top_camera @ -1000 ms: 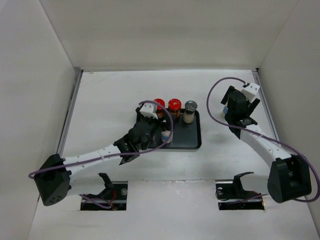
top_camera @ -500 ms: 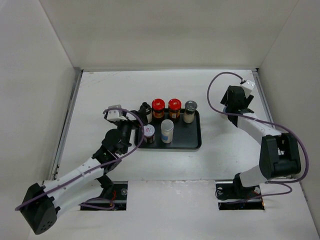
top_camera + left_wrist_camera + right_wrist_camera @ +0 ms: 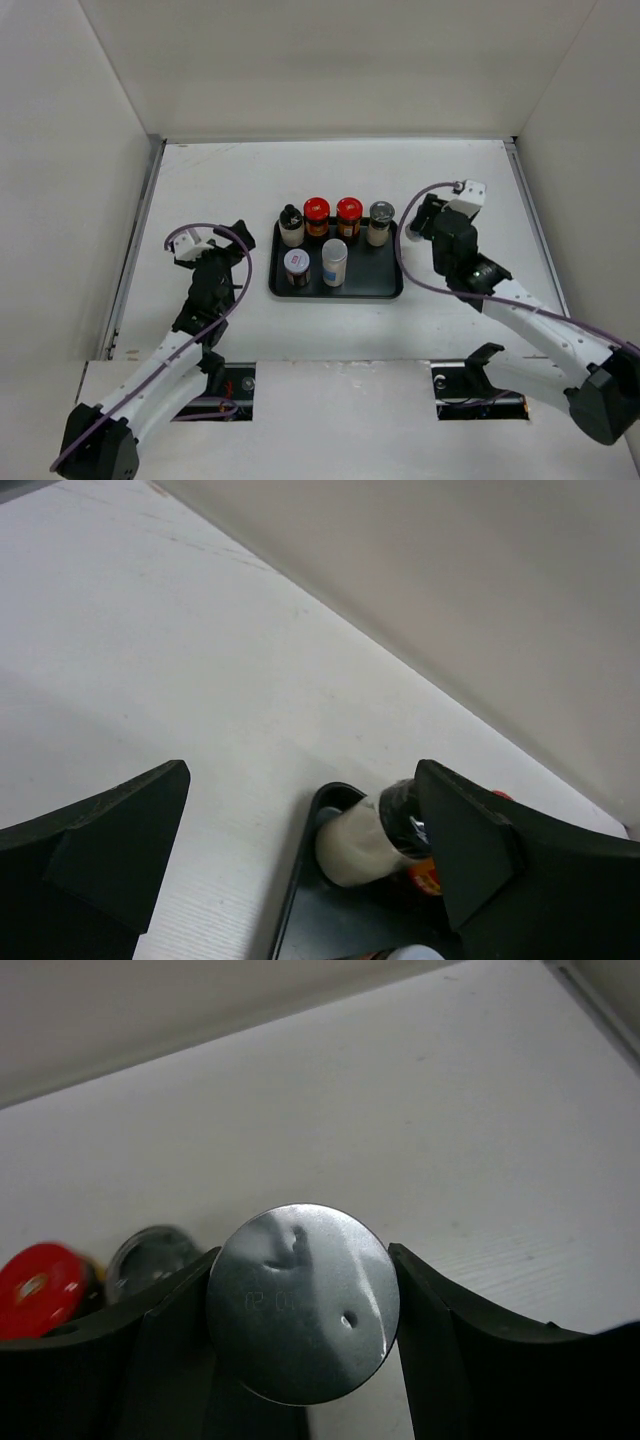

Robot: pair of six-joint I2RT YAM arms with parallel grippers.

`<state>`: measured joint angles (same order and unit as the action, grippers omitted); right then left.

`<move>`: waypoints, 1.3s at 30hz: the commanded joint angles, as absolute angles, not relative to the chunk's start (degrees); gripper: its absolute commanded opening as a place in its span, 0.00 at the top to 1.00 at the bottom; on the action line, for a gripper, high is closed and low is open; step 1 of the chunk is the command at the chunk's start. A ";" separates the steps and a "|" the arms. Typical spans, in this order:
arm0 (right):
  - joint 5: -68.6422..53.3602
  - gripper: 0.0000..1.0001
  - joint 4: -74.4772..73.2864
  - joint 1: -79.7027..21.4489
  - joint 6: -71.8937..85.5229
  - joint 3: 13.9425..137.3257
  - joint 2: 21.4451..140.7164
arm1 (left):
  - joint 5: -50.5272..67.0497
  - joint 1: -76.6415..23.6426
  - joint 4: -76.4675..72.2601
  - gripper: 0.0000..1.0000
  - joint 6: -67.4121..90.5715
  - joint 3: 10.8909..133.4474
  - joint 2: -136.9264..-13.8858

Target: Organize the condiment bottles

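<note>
Seen from above, with twelve o'clock at the far wall, the black tray [image 3: 385, 285] lies at the middle of the white table [image 3: 220, 180] and carries six condiment jars in two rows. Along its twelve-o'clock edge, running from nine towards three, stand the white bottle with a black cap [image 3: 291, 228], the first red-lidded jar [image 3: 316, 215], the second red-lidded jar [image 3: 348, 215] and the grey-lidded jar [image 3: 380, 222], close together in a line. Nearer six o'clock stand the blue-labelled jar [image 3: 297, 268] with its silver cap and, just beside it towards nine, the white-lidded jar [image 3: 334, 262]. The right gripper [image 3: 302, 1260] hangs just off the tray's two-o'clock corner. Its wrist camera shows the fingers pressed against both sides of the seventh jar, the silver-capped jar [image 3: 300, 1305], so the pincer is clamped on it, and the grey lid and a red lid show at nine o'clock of it in that view. From above the held jar is hidden by the gripper, and whether it rests on the table or is lifted I cannot tell. The left gripper [image 3: 238, 255] sits over bare table at the tray's nine o'clock, near it but apart, its fingers spread wide and gripping nothing; its own camera looks past the tips at the tray's corner and the white bottle
</note>
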<state>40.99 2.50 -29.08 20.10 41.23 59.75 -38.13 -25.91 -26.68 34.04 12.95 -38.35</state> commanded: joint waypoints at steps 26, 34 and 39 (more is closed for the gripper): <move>37.62 0.23 15.29 -51.28 20.74 34.37 68.73 | -31.11 -18.41 1.13 0.00 43.77 25.22 -46.76; 38.93 0.00 13.98 -51.55 20.04 34.10 61.80 | -31.99 -19.55 5.54 0.00 43.42 29.26 -45.71; 40.78 0.00 13.71 -50.85 20.56 33.32 51.88 | -32.87 -21.31 7.29 0.00 42.80 32.43 -45.44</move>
<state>38.70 10.96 -51.07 20.36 33.71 57.19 -31.75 -20.43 6.24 43.27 28.47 -46.39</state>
